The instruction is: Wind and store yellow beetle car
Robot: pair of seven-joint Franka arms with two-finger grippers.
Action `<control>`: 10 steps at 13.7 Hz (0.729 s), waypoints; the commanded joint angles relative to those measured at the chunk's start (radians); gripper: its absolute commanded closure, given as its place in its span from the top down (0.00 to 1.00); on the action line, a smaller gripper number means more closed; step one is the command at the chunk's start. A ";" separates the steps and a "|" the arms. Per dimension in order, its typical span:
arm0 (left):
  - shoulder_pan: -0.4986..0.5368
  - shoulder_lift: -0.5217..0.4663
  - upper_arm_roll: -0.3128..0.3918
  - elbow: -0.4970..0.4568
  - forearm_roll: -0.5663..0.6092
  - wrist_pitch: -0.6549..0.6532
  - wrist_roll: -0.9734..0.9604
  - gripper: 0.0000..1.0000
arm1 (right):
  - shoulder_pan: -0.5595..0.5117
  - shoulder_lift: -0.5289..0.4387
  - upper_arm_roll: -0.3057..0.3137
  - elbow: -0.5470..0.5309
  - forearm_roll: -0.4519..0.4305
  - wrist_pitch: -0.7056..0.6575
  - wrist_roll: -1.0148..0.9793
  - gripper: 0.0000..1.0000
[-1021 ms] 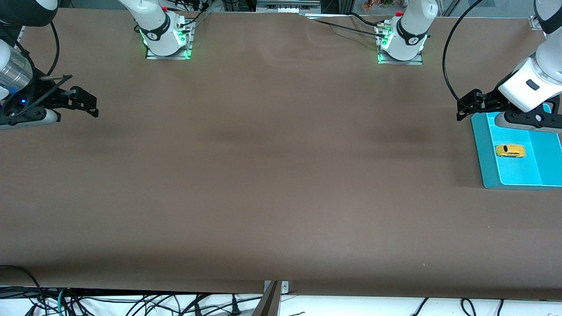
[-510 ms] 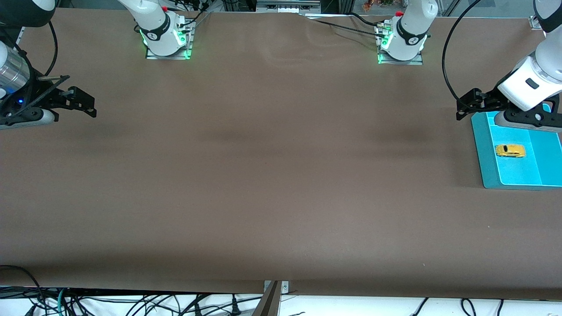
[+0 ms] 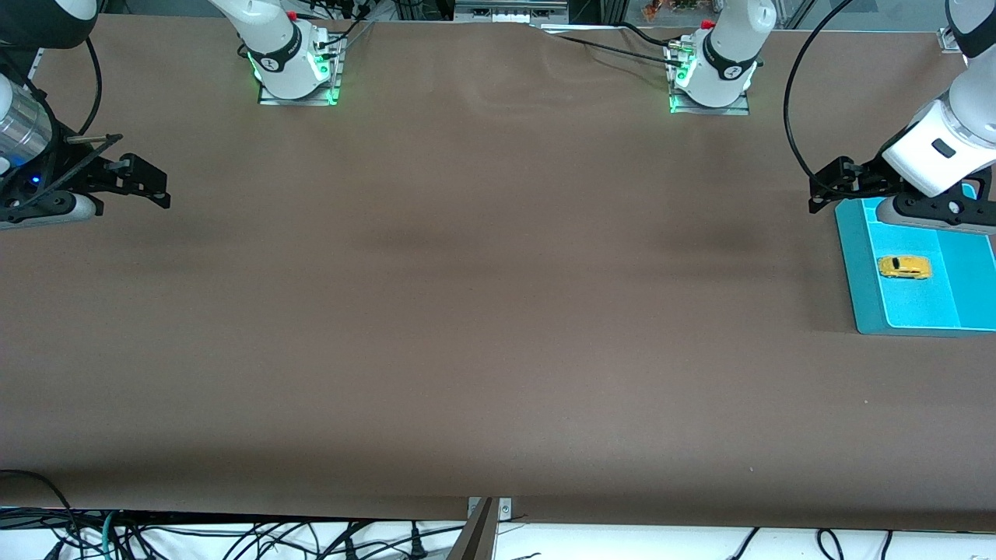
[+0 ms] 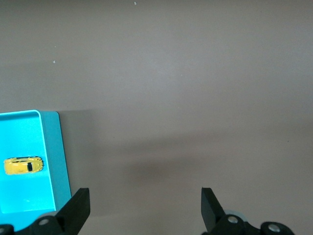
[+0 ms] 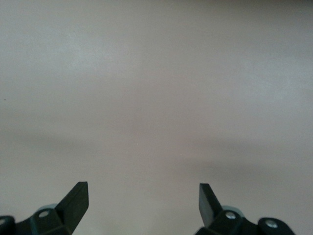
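At the left arm's end of the table sits a teal tray, and the yellow beetle car rests on its wheels on the tray's lighter blue floor, in the compartment toward the middle of the table. Nothing touches the car. It lies with its length running along the table's long direction.

My left gripper hangs in the air over the brown table just beside the tray's corner that is farther from the front camera. Its fingers are spread wide with nothing between them; my left wrist view shows only bare tabletop in the gap, with the tray and the car off to one side of it.

My right gripper hangs over the table at the right arm's end, well apart from the tray and the car. Its fingers are also spread wide and hold nothing; my right wrist view shows plain brown surface between them. That arm waits.
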 commanded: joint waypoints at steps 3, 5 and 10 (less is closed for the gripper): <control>0.015 -0.016 -0.013 -0.015 -0.019 0.012 -0.007 1.00 | 0.015 -0.001 -0.013 0.010 -0.010 -0.009 0.010 1.00; 0.015 -0.016 -0.013 -0.015 -0.020 0.009 -0.007 1.00 | 0.015 -0.002 -0.013 0.010 -0.010 -0.009 0.010 1.00; 0.015 -0.017 -0.014 -0.015 -0.020 0.003 -0.007 1.00 | 0.015 -0.001 -0.013 0.010 -0.010 -0.009 0.010 1.00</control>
